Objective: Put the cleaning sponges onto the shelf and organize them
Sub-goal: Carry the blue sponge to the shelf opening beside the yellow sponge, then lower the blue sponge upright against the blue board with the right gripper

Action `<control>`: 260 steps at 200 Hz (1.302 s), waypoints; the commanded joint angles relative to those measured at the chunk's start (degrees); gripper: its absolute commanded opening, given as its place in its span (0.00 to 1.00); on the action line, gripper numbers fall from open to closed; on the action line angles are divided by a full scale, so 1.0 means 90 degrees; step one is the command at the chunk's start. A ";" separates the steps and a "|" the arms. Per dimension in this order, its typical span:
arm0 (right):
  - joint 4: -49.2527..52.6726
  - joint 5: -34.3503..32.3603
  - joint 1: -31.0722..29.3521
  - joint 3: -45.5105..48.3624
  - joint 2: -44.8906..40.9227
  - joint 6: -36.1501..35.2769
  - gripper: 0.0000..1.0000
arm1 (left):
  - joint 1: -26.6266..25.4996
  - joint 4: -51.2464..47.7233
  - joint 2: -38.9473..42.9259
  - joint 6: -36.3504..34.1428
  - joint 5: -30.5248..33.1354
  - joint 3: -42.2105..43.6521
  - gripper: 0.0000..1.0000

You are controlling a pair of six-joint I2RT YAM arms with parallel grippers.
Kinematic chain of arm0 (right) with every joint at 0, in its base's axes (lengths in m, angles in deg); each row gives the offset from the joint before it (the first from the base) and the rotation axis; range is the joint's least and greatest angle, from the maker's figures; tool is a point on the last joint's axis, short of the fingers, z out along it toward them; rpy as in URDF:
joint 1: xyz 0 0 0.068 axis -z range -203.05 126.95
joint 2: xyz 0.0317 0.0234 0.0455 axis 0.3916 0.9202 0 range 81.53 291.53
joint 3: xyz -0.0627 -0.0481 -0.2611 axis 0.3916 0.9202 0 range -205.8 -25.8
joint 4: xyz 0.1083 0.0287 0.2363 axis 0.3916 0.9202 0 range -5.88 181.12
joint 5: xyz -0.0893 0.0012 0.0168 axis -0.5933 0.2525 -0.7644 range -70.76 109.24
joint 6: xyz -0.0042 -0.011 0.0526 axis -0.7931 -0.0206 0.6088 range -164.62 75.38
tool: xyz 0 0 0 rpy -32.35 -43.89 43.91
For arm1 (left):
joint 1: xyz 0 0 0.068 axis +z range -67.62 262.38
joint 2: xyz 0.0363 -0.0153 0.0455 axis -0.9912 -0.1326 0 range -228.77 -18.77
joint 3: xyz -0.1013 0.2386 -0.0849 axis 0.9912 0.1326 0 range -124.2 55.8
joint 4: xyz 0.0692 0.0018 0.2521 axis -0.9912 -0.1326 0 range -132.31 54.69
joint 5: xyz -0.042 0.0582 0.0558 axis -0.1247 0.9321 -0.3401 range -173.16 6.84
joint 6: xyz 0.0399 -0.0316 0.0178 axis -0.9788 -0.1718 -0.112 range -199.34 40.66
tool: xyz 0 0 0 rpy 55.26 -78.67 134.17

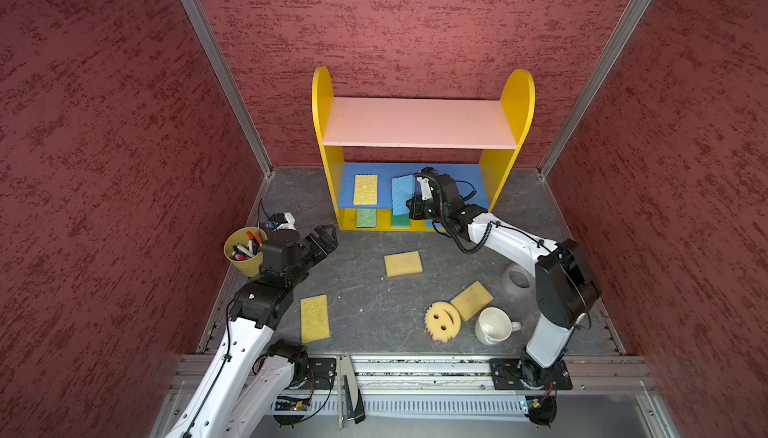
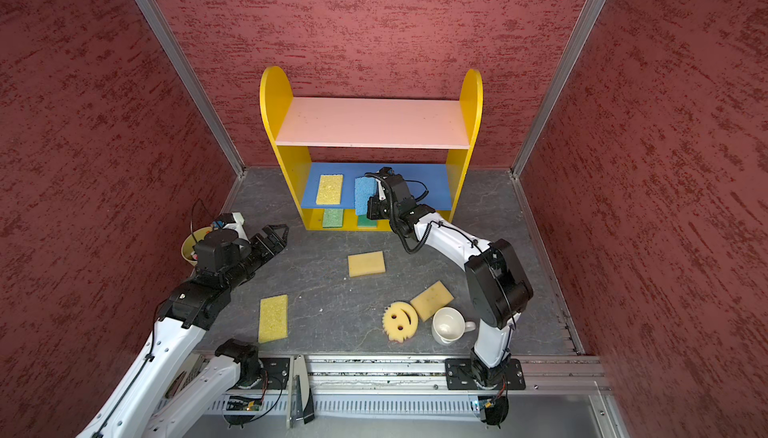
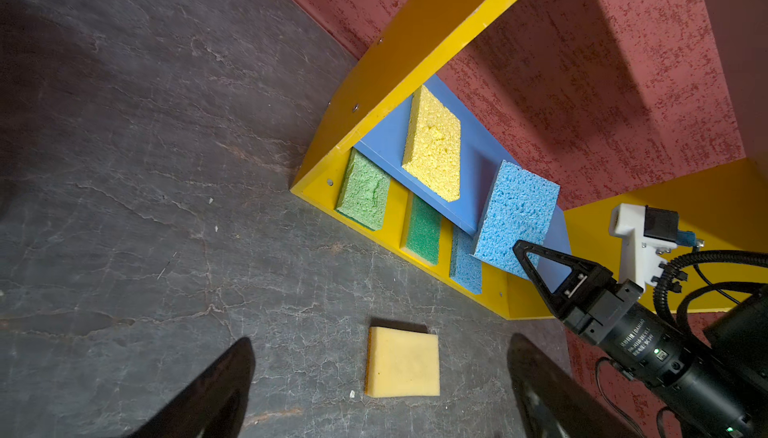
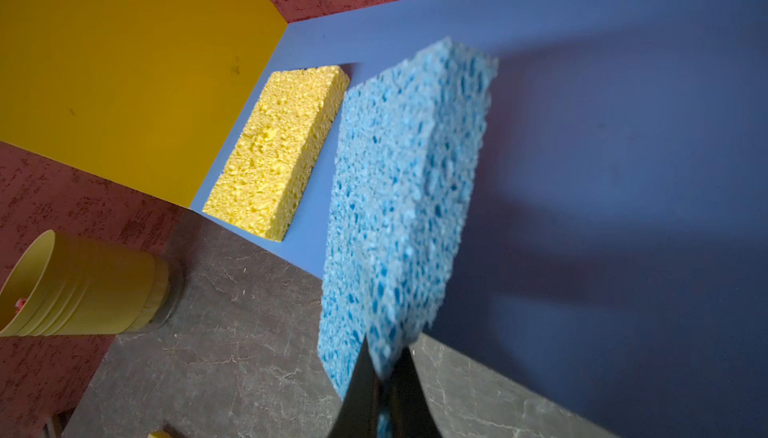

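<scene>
The shelf (image 1: 415,124) stands against the back wall. My right gripper (image 4: 384,357) is shut on a blue sponge (image 1: 402,194), holding it tilted over the front of the blue middle board (image 4: 602,124), beside a yellow sponge (image 1: 365,189) lying there. Two green sponges (image 1: 366,218) (image 1: 400,220) and another blue one (image 3: 465,265) lie on the yellow base. My left gripper (image 1: 330,237) hangs open over the floor left of the shelf, with a tan sponge (image 3: 403,362) on the floor ahead of its fingers. A yellow sponge (image 1: 315,318), a second tan sponge (image 1: 471,300) and the round smiley sponge (image 1: 442,319) lie nearer the front.
A yellow cup of markers (image 1: 245,253) stands behind my left arm. A white mug (image 1: 494,326) sits beside the smiley sponge, and a tape roll (image 1: 517,280) lies by my right arm. Red walls close in three sides.
</scene>
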 commanded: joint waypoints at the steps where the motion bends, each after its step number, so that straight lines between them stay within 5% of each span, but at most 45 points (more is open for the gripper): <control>1: -0.0087 0.0007 0.0148 -0.0338 0.0144 -0.0302 0.00 | 0.0124 -0.0042 -0.0045 -0.0091 -0.0169 0.0010 0.95; 222: 0.0138 0.0341 0.0375 -0.1163 0.1064 -0.0085 0.06 | 0.0286 0.0165 -0.0246 0.0190 -0.0695 0.0211 0.95; 260: 0.0117 0.0543 0.0390 -0.1080 0.0992 -0.0014 0.00 | 0.0296 0.0176 -0.0246 0.0231 -0.0750 0.0229 0.95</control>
